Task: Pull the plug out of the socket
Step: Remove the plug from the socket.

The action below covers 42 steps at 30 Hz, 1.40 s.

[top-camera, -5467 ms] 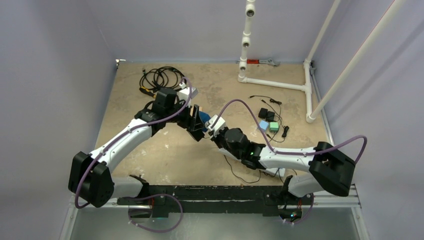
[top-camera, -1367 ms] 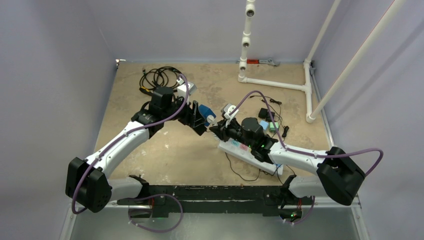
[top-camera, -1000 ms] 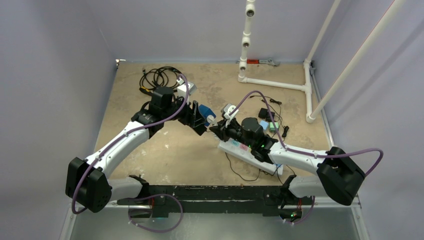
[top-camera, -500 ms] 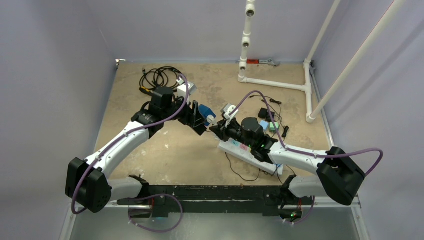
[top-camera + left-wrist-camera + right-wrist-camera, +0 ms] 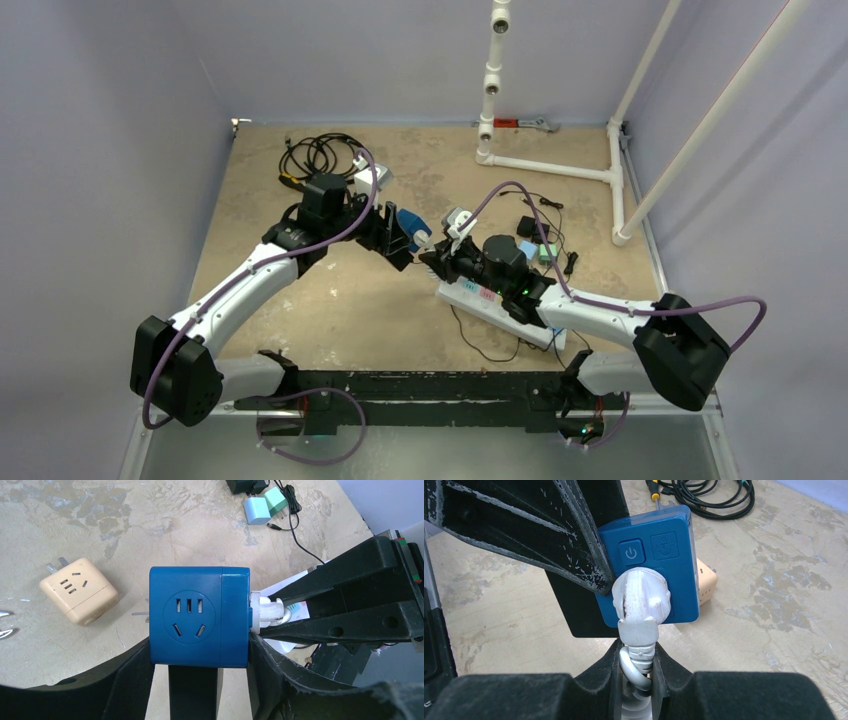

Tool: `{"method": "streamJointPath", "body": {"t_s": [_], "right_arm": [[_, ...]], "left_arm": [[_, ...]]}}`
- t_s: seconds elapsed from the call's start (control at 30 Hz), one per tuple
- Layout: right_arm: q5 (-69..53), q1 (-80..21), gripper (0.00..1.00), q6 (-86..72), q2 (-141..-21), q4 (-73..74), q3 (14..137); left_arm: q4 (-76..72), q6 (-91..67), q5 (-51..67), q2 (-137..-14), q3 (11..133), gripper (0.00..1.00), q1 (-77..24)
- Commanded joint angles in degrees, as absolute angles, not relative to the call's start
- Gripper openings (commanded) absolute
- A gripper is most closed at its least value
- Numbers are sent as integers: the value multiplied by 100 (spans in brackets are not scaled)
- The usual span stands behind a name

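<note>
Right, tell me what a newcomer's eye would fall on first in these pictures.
The blue socket cube, clamped in the left gripper at mid-table, stands out first. A white plug sits in its side, its neck pinched by the right gripper. On the table beside the cube lies a beige adapter, prongs showing.

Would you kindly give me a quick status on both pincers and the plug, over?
Left pincer shut on blue socket cube. Right pincer shut on white plug, at its neck. Plug seated, not yet out. Nothing seen in the way.
</note>
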State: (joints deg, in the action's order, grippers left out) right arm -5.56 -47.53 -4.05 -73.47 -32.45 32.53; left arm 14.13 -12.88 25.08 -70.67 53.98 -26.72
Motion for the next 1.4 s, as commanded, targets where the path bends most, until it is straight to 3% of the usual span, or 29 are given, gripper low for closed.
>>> {"method": "streamJointPath", "body": {"t_s": [0.0,0.63,1.17,1.37], "right_arm": [[-237,-4632,0,-396,-6987,-3671,3351],[-29,-4735,0,-324,-6776,-3621,3313],[2544,-6205,0,742,-6932,-3880,3349],[2303,-6285,0,537,-6856,-4000,3282]], "left_arm": [[1372,-914,1266,-6870,5344,0,-2417],[1503,-971,728,-6942,5361,0,-2419],[1554,-1114,728,-6971,5387,0,-2365],[1600,-1075,709,-7011,5398,0,-2338]]}}
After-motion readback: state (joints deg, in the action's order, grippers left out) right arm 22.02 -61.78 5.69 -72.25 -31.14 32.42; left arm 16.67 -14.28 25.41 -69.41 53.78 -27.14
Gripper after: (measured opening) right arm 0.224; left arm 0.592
